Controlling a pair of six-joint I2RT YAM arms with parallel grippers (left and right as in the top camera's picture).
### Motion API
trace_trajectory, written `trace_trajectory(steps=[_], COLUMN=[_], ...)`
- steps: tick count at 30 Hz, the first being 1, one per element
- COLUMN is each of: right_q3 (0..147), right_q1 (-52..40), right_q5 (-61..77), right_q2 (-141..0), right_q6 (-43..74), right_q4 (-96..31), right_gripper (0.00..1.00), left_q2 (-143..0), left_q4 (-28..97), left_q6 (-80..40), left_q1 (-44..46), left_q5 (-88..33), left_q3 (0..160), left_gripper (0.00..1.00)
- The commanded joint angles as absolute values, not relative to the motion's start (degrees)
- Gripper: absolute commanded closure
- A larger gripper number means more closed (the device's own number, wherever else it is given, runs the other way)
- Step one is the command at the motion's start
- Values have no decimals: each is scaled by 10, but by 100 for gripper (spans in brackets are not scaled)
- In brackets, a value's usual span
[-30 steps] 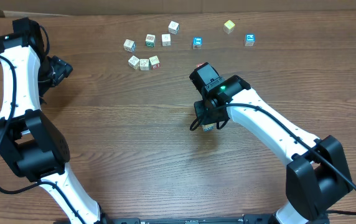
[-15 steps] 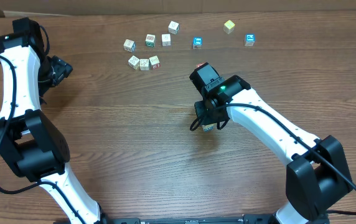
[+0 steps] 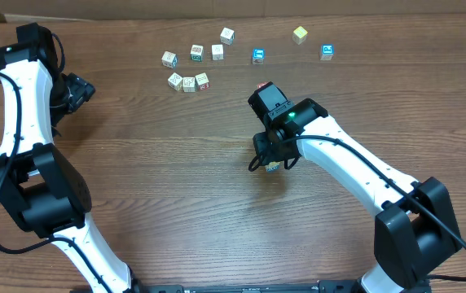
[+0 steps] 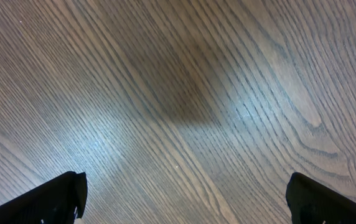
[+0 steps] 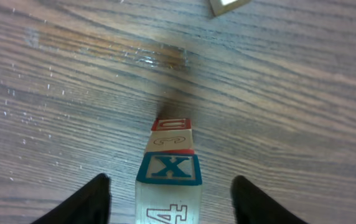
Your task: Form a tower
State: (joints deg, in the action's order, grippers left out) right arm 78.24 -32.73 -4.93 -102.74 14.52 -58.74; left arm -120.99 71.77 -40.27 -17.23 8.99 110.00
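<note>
My right gripper (image 5: 170, 182) straddles a tower (image 5: 168, 190) of alphabet cubes on a wooden surface (image 3: 160, 179).
Its two dark fingers (image 5: 97, 199) are spread, one on each side of the column. Wood shows in both gaps, so neither finger touches it. In the wrist view, the cube nearest the camera is cream and marked 4 (image 5: 168, 214). Another side of it shows a blue-framed X. Beyond it come a cream cube, then a red-marked cube (image 5: 170, 124). The tower stands mid-surface, well apart from the loose cubes (image 3: 188, 81) scattered near the far edge. My left gripper (image 4: 184, 183) hovers at the far left, spread wide over bare wood and holding nothing.
</note>
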Motion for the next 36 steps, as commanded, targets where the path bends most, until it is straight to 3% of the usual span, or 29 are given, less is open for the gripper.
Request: trace_trajectory(steps=[1, 4, 9, 36], right_q3=[795, 795, 795, 795], right_q1=[-330, -330, -330, -330], right_q5=[-55, -55, -55, -55], right_q2=[-1028, -1028, -1028, -1028], right_q6=[145, 145, 145, 117], right_q4=[-590, -593, -592, -588], right_gripper=[53, 65, 73, 73], left_q2=[-1212, -1212, -1212, -1212], left_q4=[717, 717, 717, 717], left_q6=[-398, -398, -398, -398], left_q1=[-169, -169, -169, -169], left_q5=[91, 91, 91, 91], left_q3=[1108, 1108, 1108, 1108], left_gripper=[0, 0, 0, 0])
